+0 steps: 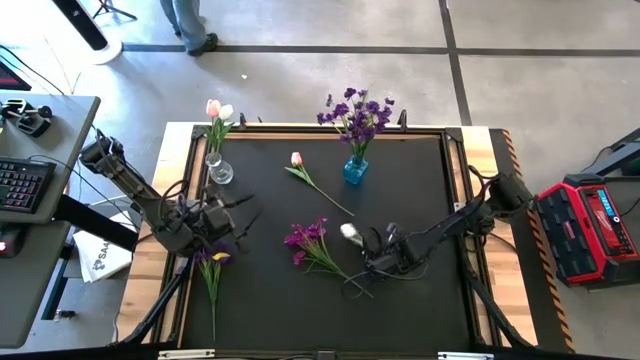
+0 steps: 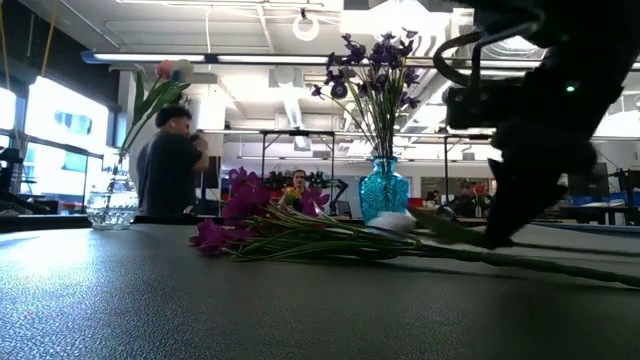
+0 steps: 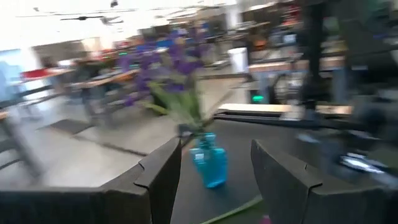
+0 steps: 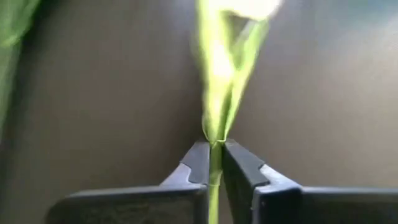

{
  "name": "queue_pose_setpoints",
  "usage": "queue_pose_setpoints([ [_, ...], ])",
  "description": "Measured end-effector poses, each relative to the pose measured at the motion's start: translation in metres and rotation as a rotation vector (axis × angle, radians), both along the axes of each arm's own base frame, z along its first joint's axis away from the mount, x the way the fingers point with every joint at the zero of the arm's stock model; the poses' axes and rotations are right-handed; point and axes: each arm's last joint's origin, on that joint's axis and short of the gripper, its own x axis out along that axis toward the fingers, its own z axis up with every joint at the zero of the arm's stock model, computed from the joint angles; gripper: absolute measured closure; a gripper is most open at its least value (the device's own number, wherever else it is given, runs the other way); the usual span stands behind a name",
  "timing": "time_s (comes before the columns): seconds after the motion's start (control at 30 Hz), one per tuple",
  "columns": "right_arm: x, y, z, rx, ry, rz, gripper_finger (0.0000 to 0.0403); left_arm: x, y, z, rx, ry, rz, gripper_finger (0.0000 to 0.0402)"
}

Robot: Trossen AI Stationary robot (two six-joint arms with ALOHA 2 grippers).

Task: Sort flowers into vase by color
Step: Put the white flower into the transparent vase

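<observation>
Green tulip stem (image 4: 214, 134) between right end effector (image 4: 214, 163) fingers

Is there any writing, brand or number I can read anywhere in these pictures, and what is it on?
"SAA": partial print on a white sheet lying at the table's left edge; the rest is hidden.
White lettering on the red case right of the table: too small to read.
Nothing else is legible in any view.

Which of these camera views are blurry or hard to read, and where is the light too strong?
The left wrist view is smeared all over; only the blue vase reads between the open left gripper. The right wrist view is soft at the top, sharp where the right gripper pinches a green stem. The low view is backlit, the arm a dark silhouette. The high view is evenly lit and clear.
</observation>
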Motion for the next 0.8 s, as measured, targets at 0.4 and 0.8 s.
queue_pose_setpoints([
  [0.4, 0.019, 0.008, 0.053, -0.268, -0.463, 0.205, 0.0401, 0.013, -0.013, -0.021, 0.003, 0.128, -0.364, 0.0218],
  [0.8, 0.019, -0.028, 0.081, -0.245, -1.271, 0.586, 0.0402, 0.073, -0.011, -0.07, 0.084, 0.258, -0.461, 0.0218],
])
